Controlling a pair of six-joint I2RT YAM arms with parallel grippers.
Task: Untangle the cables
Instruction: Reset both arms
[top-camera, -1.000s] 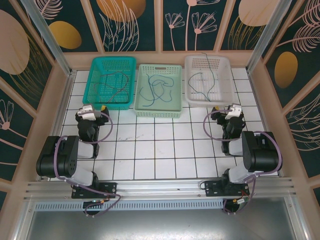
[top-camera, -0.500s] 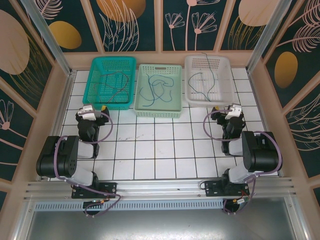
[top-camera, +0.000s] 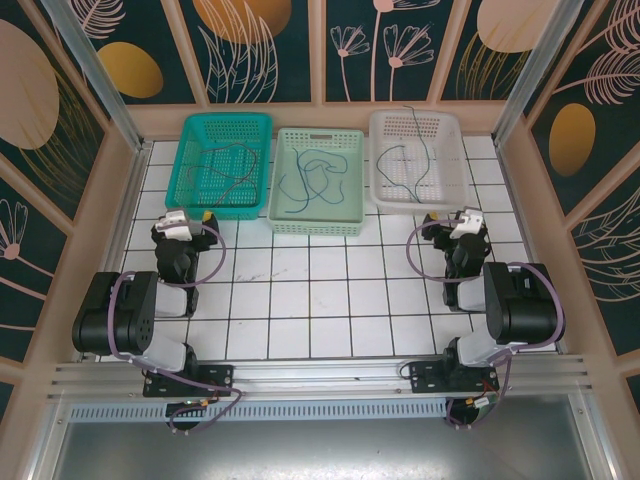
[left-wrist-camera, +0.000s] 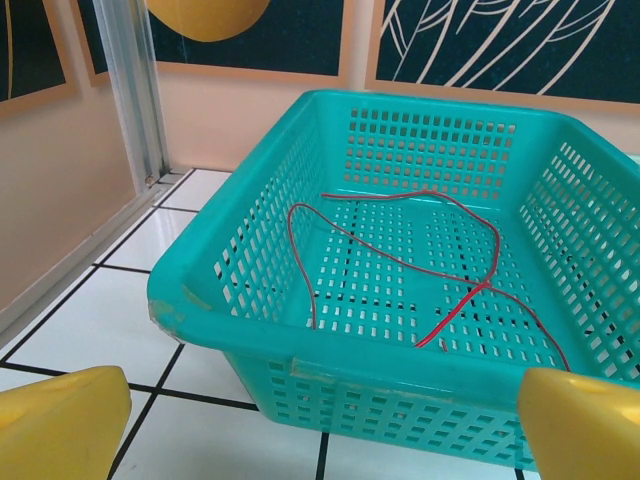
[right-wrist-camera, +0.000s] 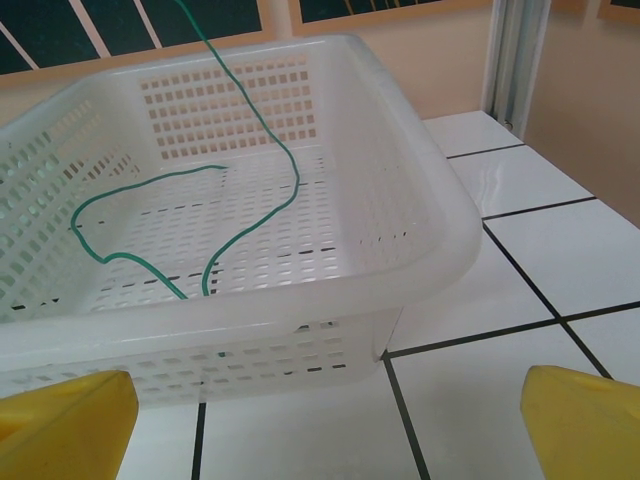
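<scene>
Thin cables lie in three baskets at the back. A red cable loops inside the teal basket, which sits at the back left. Blue and darker cables curl together in the light green middle basket. A green cable snakes across the white basket on the right, one end rising over its far wall. My left gripper stands open just before the teal basket, its yellow fingertips wide apart and holding nothing. My right gripper is open and holds nothing in front of the white basket's near wall.
Both arms are folded low near the table's front edge, left gripper and right gripper just short of the baskets. White tiled table stretches between them. Beige walls and aluminium posts close in the sides and back.
</scene>
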